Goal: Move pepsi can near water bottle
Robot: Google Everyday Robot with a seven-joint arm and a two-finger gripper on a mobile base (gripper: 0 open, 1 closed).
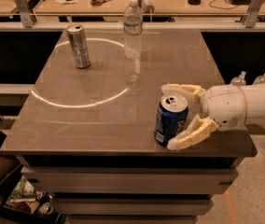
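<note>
Claw [169,116] spread wide, fingers [193,133] straddling pepsi can [170,121] near table [90,125] front edge; water bottle [133,28] well apart.

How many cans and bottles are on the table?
Cans: 2 (pepsi can, silver can)
Bottles: 1 (water bottle)
Total: 3
The gripper is at the front right of the table, open, one finger on each side of the pepsi can.

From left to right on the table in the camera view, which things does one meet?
Silver can → water bottle → pepsi can; the open hand, reaching in from the right, straddles the pepsi can.
</note>
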